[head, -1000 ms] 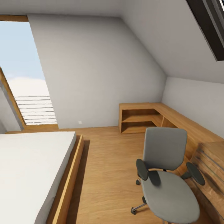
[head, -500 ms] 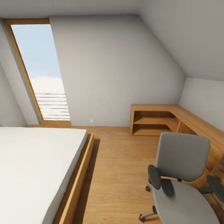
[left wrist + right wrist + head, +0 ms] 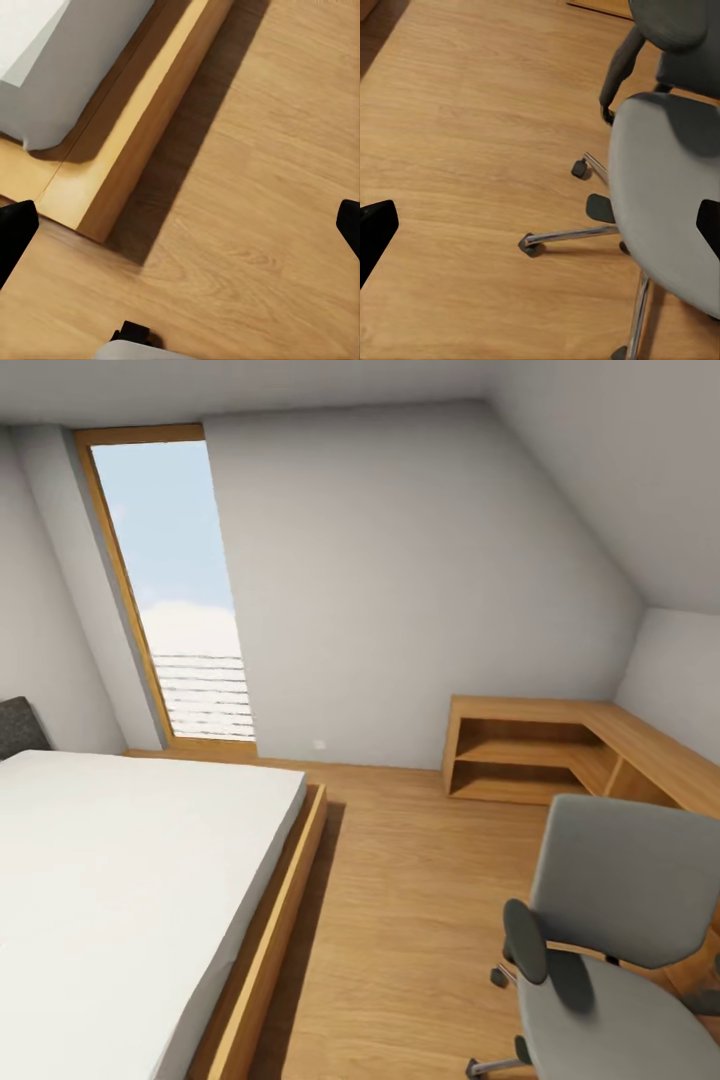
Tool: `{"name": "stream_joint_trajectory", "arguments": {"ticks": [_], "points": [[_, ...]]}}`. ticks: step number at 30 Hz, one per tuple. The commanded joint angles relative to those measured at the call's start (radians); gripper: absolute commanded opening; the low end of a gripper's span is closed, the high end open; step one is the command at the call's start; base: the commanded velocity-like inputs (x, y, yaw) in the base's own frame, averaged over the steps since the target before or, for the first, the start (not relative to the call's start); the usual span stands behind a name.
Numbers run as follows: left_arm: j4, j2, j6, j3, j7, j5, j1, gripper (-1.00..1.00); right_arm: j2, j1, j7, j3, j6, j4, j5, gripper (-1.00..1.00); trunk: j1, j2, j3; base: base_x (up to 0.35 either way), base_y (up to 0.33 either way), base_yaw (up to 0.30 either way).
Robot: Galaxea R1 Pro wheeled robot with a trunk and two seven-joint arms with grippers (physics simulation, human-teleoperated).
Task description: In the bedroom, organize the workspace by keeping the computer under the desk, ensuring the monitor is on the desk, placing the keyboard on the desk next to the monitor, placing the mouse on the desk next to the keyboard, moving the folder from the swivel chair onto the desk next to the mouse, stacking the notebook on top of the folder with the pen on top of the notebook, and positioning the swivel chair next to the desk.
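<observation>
Since both sets of jaws are hanging spread and empty, the swivel chair [image 3: 660,195] is sitting under the right jaws, nearer that arm than the left.

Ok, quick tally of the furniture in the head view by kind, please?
Swivel chair: 1
Bed: 1
Wooden corner shelf unit: 1
Total: 3
</observation>
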Motion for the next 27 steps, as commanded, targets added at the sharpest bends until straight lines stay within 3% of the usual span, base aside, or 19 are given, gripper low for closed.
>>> {"name": "stream_joint_trajectory", "arguments": {"ticks": [1,8,27], "points": [[0.0,-0.001,-0.003,0.004,-0.003,0.0,-0.001,1.0,0.0,-0.001,-0.004,0.009,-0.003,0.002,-0.006,1.0,0.001,-0.002,-0.002,0.078,0.122,0.03],[0.0,-0.001,-0.003,0.004,-0.003,-0.001,-0.001,1.0,-0.001,-0.001,-0.003,0.009,-0.003,0.002,-0.004,1.0,0.001,-0.002,-0.002,0.122,0.142,-0.025],[0.0,0.0,-0.003,0.004,-0.003,-0.001,-0.001,1.0,-0.002,-0.001,-0.003,0.011,-0.003,0.002,-0.004,1.0,0.001,-0.002,0.001,0.008,0.008,-0.125]]}}
